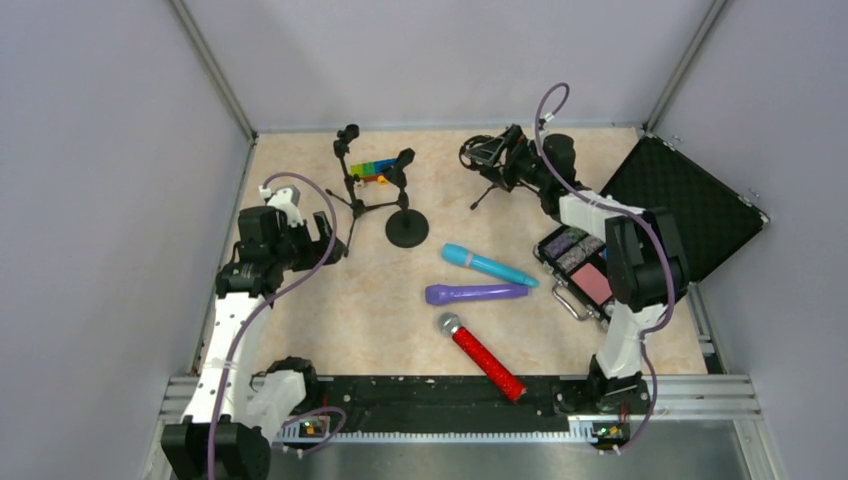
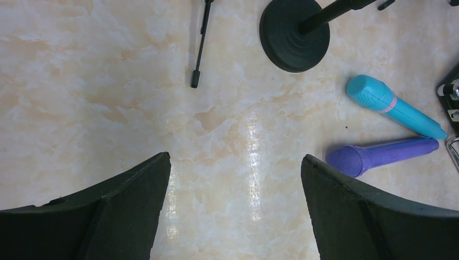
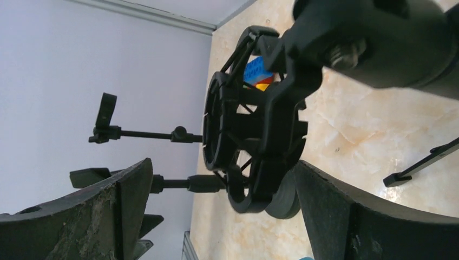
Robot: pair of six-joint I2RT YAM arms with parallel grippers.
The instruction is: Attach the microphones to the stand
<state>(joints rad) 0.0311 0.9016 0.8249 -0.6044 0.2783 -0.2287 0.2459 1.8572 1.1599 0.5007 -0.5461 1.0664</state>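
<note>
Three microphones (image 1: 477,293) flat on the table (image 1: 330,320)

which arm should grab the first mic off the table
Probably left. The left pincer is open over bare table, with the purple microphone and light-blue microphone just to its side. The right pincer is open at the shock mount at the back, away from them.

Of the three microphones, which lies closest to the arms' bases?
The red microphone with the silver head; the purple microphone and light-blue microphone lie farther out.
</note>
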